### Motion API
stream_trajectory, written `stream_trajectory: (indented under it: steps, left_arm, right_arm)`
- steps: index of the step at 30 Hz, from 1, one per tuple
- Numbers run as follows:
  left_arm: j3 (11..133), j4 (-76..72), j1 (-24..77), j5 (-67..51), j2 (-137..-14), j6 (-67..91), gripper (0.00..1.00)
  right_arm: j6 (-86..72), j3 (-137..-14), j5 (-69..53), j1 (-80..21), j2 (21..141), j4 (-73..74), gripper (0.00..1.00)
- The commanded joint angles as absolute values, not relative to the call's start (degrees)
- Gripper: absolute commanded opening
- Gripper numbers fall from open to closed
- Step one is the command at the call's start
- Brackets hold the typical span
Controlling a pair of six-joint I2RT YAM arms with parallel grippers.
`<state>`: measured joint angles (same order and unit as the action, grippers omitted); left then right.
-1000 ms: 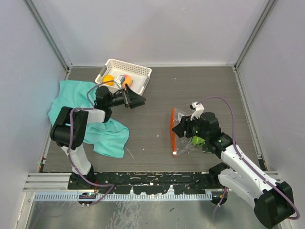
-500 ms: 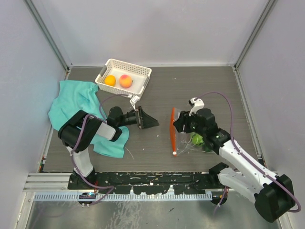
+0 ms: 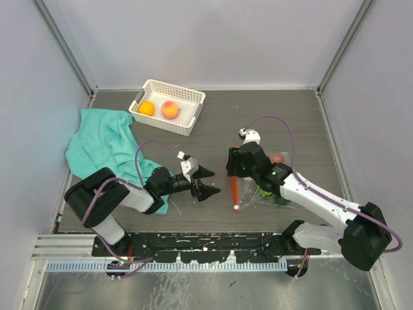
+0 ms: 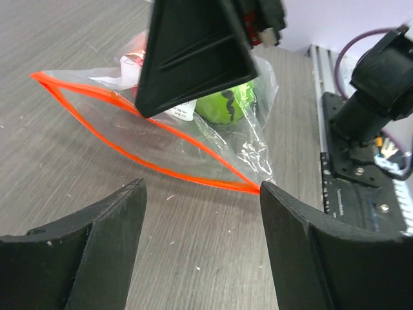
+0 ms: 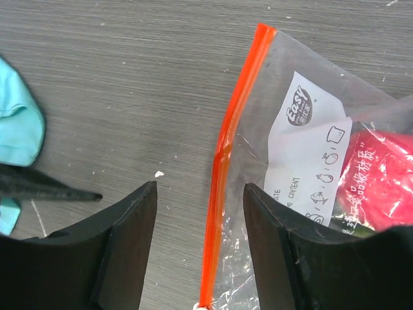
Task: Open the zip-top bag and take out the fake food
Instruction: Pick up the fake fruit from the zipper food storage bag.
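The zip-top bag (image 3: 261, 194) lies on the table right of centre, with its orange-red zipper strip (image 3: 233, 187) facing left. In the left wrist view the bag's mouth (image 4: 139, 132) gapes open. A green fake fruit (image 4: 226, 106) and a red packet (image 5: 381, 181) sit inside. My right gripper (image 3: 233, 165) hangs open over the strip (image 5: 222, 161), one finger on each side, not pinching it. My left gripper (image 3: 203, 182) is open and low over the table, pointing at the mouth. Its right fingertip (image 4: 274, 197) is at the strip's near corner.
A white slotted basket (image 3: 187, 119) at the back left holds an orange fruit (image 3: 147, 108) and a peach one (image 3: 170, 110). A teal cloth (image 3: 106, 139) lies left, under the left arm. Grey walls close in the table on three sides.
My left arm swung from the basket down and right to the bag's mouth, still open. My right gripper shifted left and back over the zipper strip.
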<state>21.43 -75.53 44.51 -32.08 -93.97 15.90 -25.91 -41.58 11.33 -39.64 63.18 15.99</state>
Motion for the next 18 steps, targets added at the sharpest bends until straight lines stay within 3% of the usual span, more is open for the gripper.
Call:
stream_trajectory:
  steps: [1, 11, 18]
  left_arm:
    - [20.1, -71.8, 48.9, -23.3, -89.1, -2.8, 0.72]
    - [20.0, -55.5, 56.1, -7.0, -79.6, -16.2, 0.73]
    - [20.1, -45.8, 56.3, -3.6, -73.5, -17.5, 0.66]
  right_arm:
    - [-31.8, -47.9, 23.6, -43.4, 68.0, 22.2, 0.62]
    - [-39.5, -55.9, 41.4, -52.3, 81.4, 34.8, 0.66]
    - [-43.3, -58.3, 49.3, -55.9, 87.0, 40.8, 0.64]
